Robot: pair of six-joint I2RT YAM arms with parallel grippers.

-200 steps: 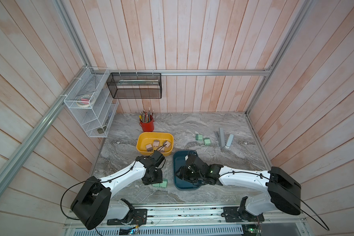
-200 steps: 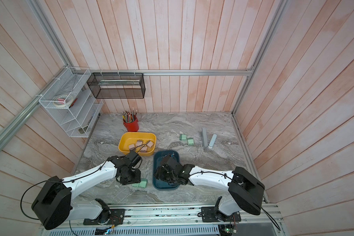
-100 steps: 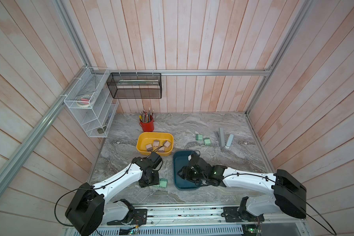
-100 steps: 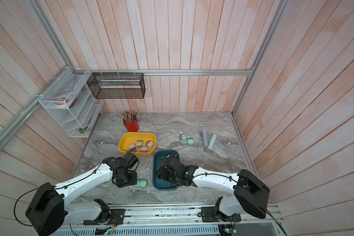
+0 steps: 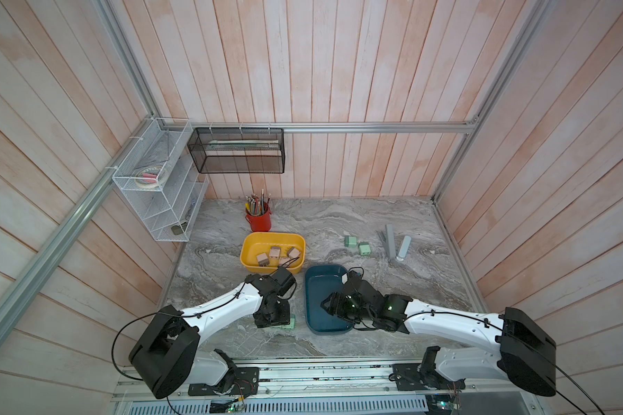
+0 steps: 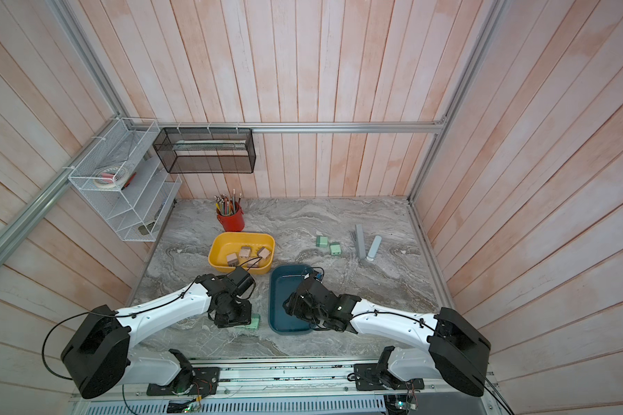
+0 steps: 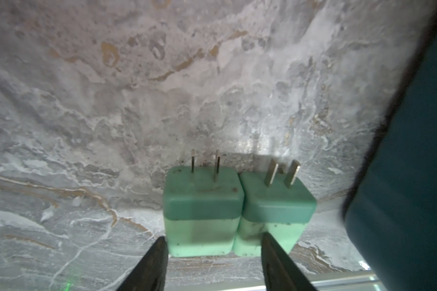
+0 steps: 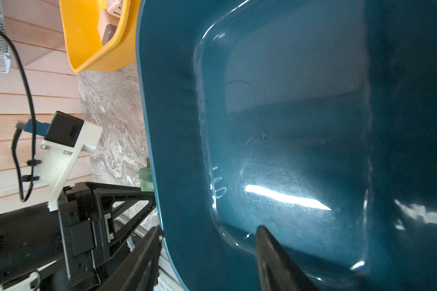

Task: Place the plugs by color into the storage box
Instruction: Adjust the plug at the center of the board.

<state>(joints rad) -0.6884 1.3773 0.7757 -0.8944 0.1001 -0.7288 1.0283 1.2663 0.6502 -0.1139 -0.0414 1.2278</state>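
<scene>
Low in both top views, just left of the blue bin (image 5: 321, 287), two mint green plugs (image 7: 202, 211) sit side by side on the marble table (image 5: 321, 222), touching. Each is a two-tone cube, pale below and darker above, with two metal prongs standing out of the darker face. Two more green plugs (image 5: 350, 241) lie at centre right beside the grey sticks (image 5: 390, 244). The tan plugs (image 5: 274, 253) lie in the yellow bin (image 5: 272, 235).

From the lower left, the left arm reaches in with its wrist bent down. The left gripper (image 7: 212, 236) has its jaws apart, with the fingertips flanking one plug of the pair and not closed on it. From the lower right, the right arm stretches across the blue bin's lower half. The right gripper (image 8: 210, 228) has its jaws parted, both fingers over the inside of the bin.

The blue bin's wall rises just beside the pair, and the table's front edge is near. Bare marble stretches beyond the prongs and away from the bin.
</scene>
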